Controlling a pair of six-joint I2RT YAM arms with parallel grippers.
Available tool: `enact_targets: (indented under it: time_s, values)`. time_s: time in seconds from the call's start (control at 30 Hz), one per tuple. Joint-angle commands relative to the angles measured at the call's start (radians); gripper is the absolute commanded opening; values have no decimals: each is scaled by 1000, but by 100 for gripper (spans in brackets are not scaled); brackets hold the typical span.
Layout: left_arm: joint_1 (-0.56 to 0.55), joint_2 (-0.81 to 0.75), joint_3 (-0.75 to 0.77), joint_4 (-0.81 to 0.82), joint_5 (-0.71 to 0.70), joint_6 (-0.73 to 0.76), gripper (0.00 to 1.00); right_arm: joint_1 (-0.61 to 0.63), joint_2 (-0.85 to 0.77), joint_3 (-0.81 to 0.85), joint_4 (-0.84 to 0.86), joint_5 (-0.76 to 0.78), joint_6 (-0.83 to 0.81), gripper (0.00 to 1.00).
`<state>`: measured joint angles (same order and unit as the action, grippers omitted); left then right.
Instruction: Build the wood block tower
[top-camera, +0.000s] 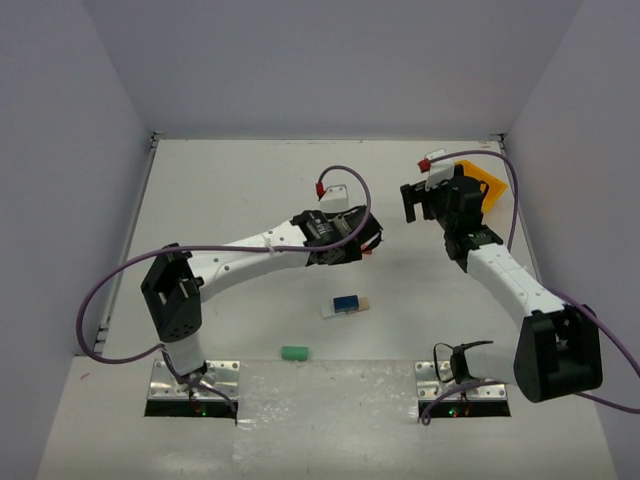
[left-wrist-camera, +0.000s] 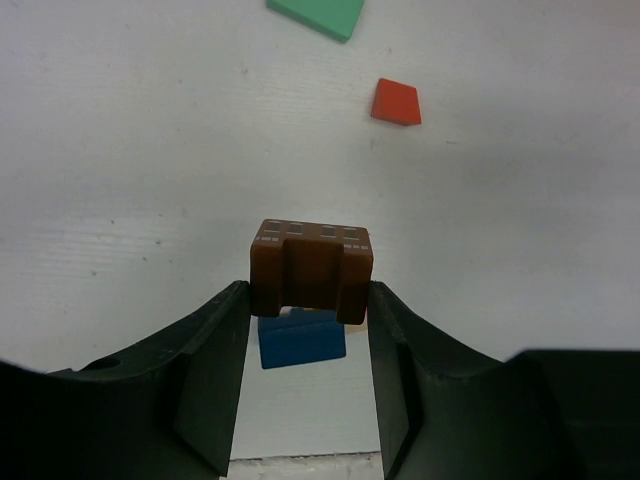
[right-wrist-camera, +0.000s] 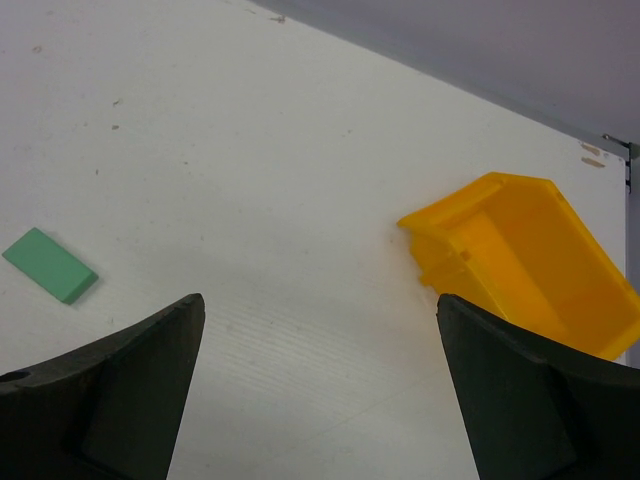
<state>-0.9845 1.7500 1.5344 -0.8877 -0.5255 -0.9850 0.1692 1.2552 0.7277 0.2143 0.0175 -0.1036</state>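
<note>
1. White, faintly ribbed table (top-camera: 250, 180).
2. Glossy yellow plastic bin (right-wrist-camera: 520, 260) beside the right gripper (right-wrist-camera: 318, 310), jaws spread wide.
3. Left gripper (left-wrist-camera: 308, 300) clamps a brown notched wooden block (left-wrist-camera: 311, 262).
4. Mid-table, a pale flat plank (top-camera: 364, 301) carries a blue block (top-camera: 346, 302).

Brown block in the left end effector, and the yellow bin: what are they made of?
Brown block: likely painted wood, matte, with blunt edges and a cut groove; plastic not ruled out. Yellow bin: moulded plastic, smooth with slight sheen, thin uniform walls and a stepped front lip.
</note>
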Motion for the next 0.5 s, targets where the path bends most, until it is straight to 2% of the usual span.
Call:
enact_targets:
  time_s: [0.0, 0.27, 0.47]
  values:
    - [-42, -1, 33, -62, -24, -176, 0, -5, 15, 23, 57, 16, 17, 99]
    - [-111, 29, 43, -126, 18, -300, 0, -7, 49, 39, 41, 0, 46, 99]
    - [-160, 66, 82, -178, 48, -307, 0, -7, 14, 21, 43, -13, 70, 99]
